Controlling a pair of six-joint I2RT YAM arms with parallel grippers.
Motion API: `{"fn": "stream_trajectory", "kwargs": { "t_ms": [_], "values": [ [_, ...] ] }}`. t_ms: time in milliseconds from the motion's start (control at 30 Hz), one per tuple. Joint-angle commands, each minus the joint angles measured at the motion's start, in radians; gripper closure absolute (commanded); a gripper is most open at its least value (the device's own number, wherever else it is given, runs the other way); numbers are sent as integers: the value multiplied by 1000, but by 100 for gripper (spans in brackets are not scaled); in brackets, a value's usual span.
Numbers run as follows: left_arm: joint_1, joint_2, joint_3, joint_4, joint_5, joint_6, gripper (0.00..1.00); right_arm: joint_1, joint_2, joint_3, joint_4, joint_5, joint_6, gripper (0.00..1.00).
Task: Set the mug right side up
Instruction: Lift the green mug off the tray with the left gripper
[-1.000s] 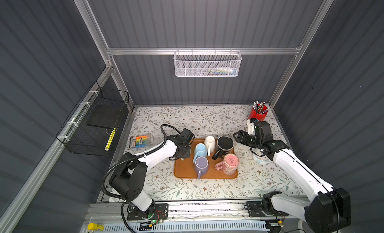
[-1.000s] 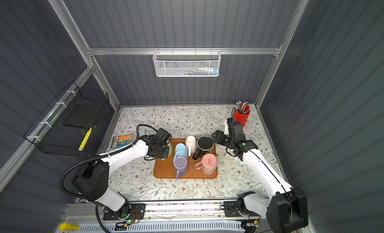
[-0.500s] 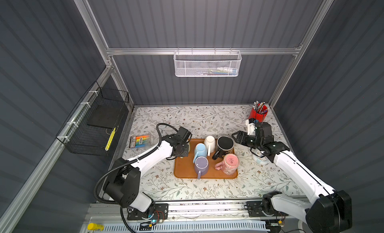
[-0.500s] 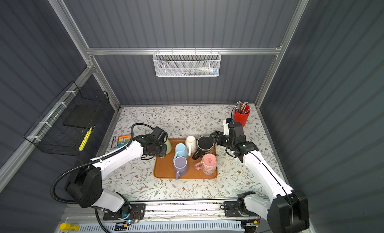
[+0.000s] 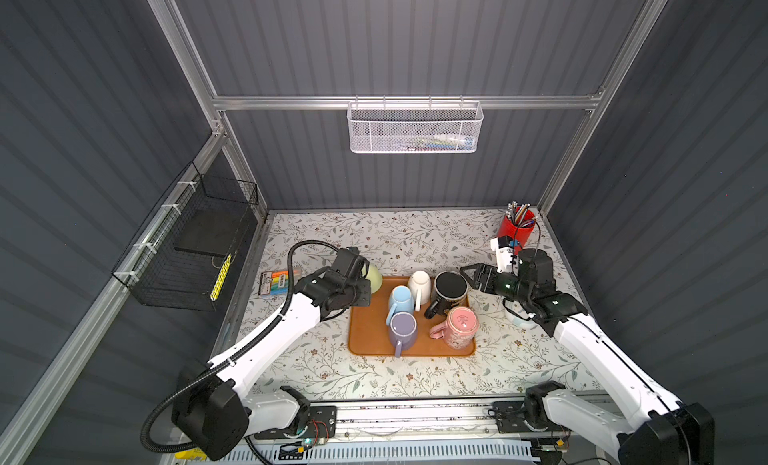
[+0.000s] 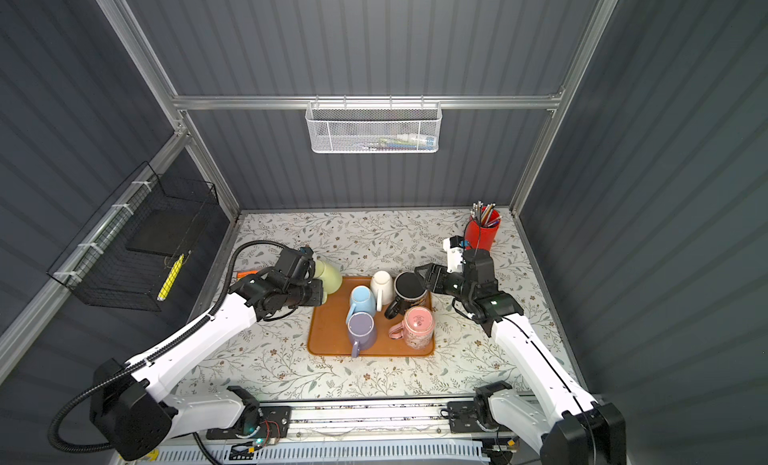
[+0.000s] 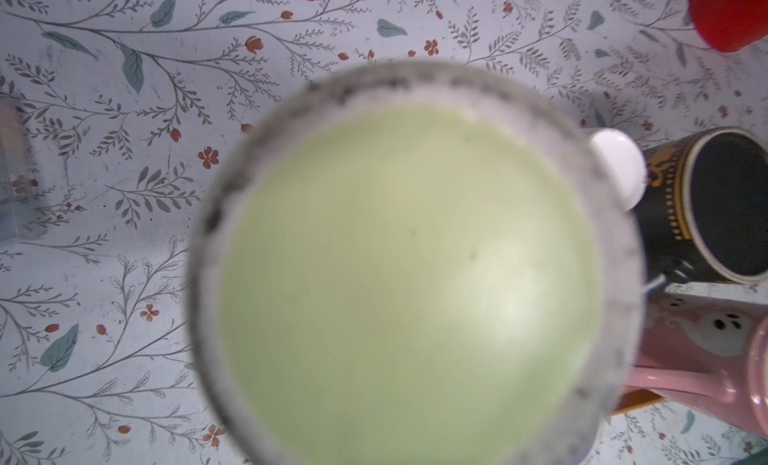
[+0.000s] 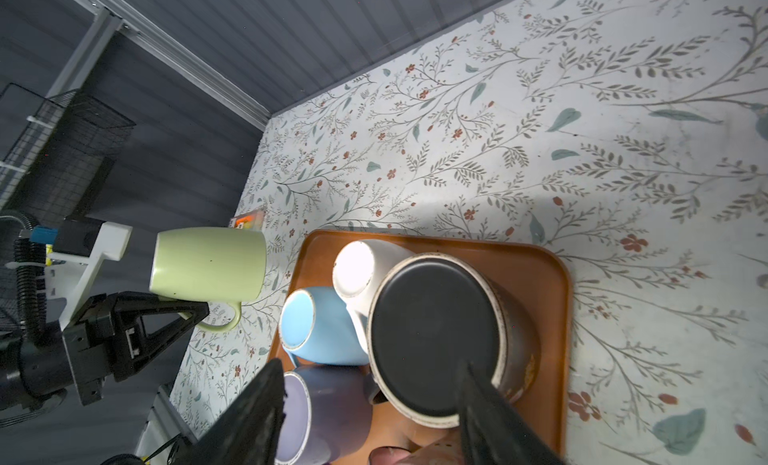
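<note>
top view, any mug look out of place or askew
Yes: the green mug is off the orange tray, held on its side by the left gripper at its handle. The five mugs on the tray sit bottom up.

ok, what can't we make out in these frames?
Pale green ceramic mug: blurred in the left wrist view, too close to the lens; its handle is hidden there.
White mesh wall basket: contents too small in both top views.
Pink ghost-print mug: cut off by the left wrist view's edge.

My left gripper [image 5: 362,287] holds the green mug [image 5: 373,277] at the tray's [image 5: 370,336] far-left corner. My right gripper [image 5: 466,277] is spread beside the black mug [image 5: 449,287].
</note>
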Motion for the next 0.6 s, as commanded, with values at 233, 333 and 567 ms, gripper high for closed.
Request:
{"fn": "stream_trajectory", "kwargs": {
  "t_ms": [233,333,567],
  "values": [
    [8,-128,79,139,116,-50,100,6,-56,-95,259,-190,94,35],
    [10,-149,74,193,150,-72,100,8,-63,-122,344,-249,129,36],
    [10,-152,64,353,252,-125,100,20,-81,-173,542,-350,201,37]
  ]
}}
